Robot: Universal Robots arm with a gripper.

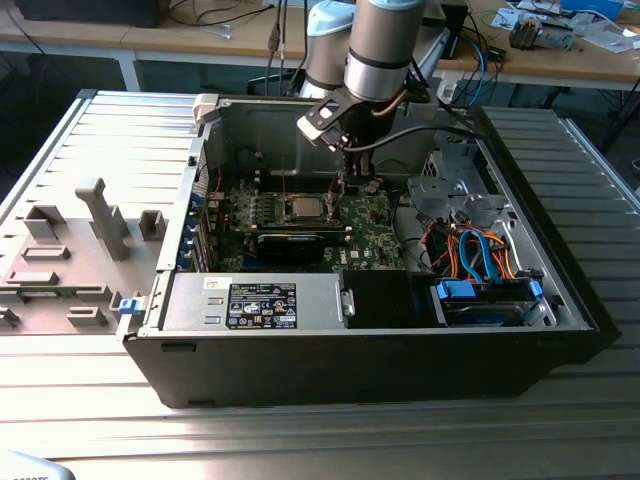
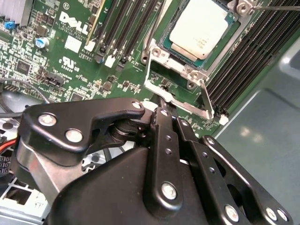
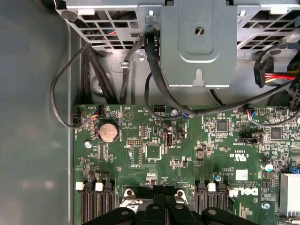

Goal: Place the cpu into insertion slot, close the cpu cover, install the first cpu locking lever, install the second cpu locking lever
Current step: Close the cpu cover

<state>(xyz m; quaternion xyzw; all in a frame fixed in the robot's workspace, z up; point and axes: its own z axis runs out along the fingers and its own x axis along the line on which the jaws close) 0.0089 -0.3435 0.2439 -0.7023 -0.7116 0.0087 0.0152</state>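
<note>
The cpu (image 2: 201,26) lies flat in the insertion slot (image 2: 165,54), silvery top up; in the exterior view the cpu (image 1: 304,208) sits mid-board inside the open case. The cpu cover (image 2: 180,104), a thin silvery frame, stands raised off the slot's near edge. My gripper (image 2: 161,105) is shut, its black fingers pressed together with their tips against the cover's edge. In the exterior view the gripper (image 1: 345,185) hangs just beside the socket on the exterior view's right. A thin locking lever rod (image 2: 276,6) runs past the slot's far corner.
Rows of black memory slots (image 2: 253,61) flank the socket on both sides. The case wall (image 1: 210,150), power supply (image 1: 250,300) and drive bay with blue and orange cables (image 1: 480,260) hem in the board. Grey fixtures (image 1: 100,215) stand on the table outside.
</note>
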